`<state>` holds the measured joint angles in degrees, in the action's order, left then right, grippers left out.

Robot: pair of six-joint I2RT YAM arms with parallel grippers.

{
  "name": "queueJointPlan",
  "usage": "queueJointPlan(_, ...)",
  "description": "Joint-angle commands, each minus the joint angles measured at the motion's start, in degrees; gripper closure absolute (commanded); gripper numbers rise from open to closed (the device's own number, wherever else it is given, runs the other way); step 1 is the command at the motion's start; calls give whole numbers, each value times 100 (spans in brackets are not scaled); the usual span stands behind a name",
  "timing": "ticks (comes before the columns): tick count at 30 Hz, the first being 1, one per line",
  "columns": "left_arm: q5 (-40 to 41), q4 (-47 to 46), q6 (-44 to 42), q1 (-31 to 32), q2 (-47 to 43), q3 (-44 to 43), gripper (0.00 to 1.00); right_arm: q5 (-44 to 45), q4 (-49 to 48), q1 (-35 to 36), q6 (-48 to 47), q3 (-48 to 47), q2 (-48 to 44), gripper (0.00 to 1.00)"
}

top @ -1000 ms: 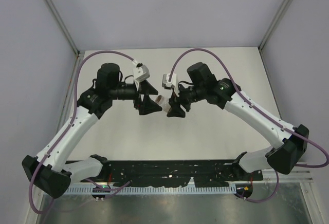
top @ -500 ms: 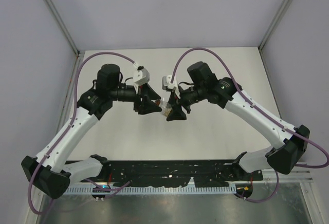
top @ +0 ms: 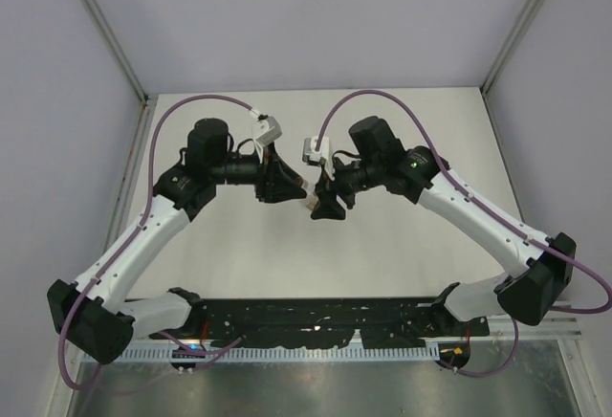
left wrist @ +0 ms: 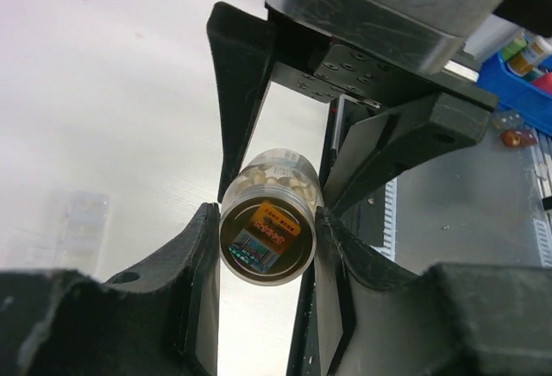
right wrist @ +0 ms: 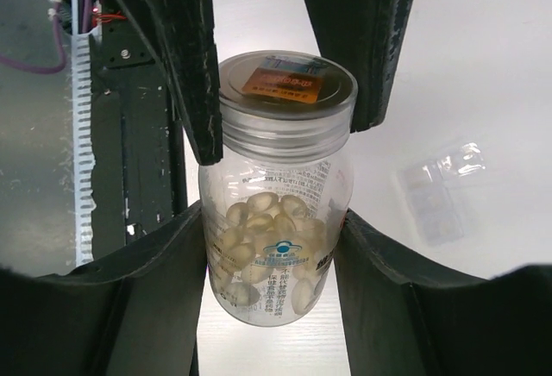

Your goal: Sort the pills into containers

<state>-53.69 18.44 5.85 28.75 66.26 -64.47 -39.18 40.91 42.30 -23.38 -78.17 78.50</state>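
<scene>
Pills (right wrist: 267,242) wait inside the bottle (right wrist: 278,188) gripped by the right pincer (right wrist: 272,229); the left pincer (left wrist: 266,247) has just clamped its cap (right wrist: 289,91), likely to unscrew it.

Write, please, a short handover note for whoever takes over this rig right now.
Left end effector: closed on the lid.
Right end effector: gripping the pill bottle by its body, above the table.
Pale capsules: all inside the bottle.
Clear plastic box: lying on the table.
Done: bottle held in both end effectors.
Left: unscrew the lid, then sort the pills.
</scene>
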Motion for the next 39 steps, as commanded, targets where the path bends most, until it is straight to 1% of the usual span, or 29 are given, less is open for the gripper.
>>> queueJointPlan(1, 832, -525, 838, 25, 106, 66, 100, 717, -882, 59, 447, -102, -212, 94)
queueJointPlan(4, 1683, -368, 1198, 25, 142, 31, 100, 1506, -1128, 76, 606, -111, -230, 95)
queueJointPlan(7, 2764, 141, 1568, 25, 203, -153, 100, 2194, -1278, 94, 816, -128, -212, 95)
queueJointPlan(9, 3057, 466, 1656, 34, 291, -320, 100, 2581, -1296, 102, 922, -181, -151, 95)
queueJointPlan(11, 3005, 608, 1630, 43, 352, -452, 99, 2784, -1313, 111, 975, -207, -98, 95)
queueJointPlan(12, 2918, 617, 1604, 34, 370, -479, 84, 2758, -1313, 111, 975, -199, -63, 94)
queueJointPlan(13, 2821, 591, 1534, 43, 353, -488, 68, 2679, -1322, 111, 967, -207, -63, 94)
queueJointPlan(15, 2689, 565, 1306, 34, 300, -462, 42, 2547, -1313, 111, 940, -172, -89, 94)
queueJointPlan(17, 2549, 599, 964, 25, 221, -461, 24, 2355, -1235, 111, 887, -137, -115, 94)
queueJointPlan(19, 2321, 600, 577, -36, 142, -435, 11, 2161, -1155, 103, 791, -128, -142, 94)
queueJointPlan(20, 2128, 591, 384, -80, 81, -435, 1, 2082, -1138, 94, 704, -93, -168, 95)
queueJointPlan(23, 1522, 740, -415, -212, -104, -470, 0, 1635, -1006, 76, 528, 3, -265, 94)
queueJointPlan(26, 670, 1003, -1468, -274, -367, -470, 0, 1116, -769, 85, 194, 21, -300, 94)
queueJointPlan(28, 72, 1310, -2181, -282, -561, -453, 0, 511, -505, 76, -70, -23, -283, 95)
queueJointPlan(29, -79, 1416, -2376, -274, -614, -453, 0, 334, -331, 85, -184, -58, -274, 94)
queueJointPlan(31, -308, 1583, -2614, -239, -632, -479, 0, -45, -137, 85, -325, -128, -239, 94)
queueJointPlan(35, -370, 1541, -2580, -142, -527, -514, 1, -432, 101, 85, -439, -295, -151, 95)
queueJointPlan(39, -300, 1251, -2334, 16, -395, -514, 8, -652, 172, 85, -449, -365, -89, 95)
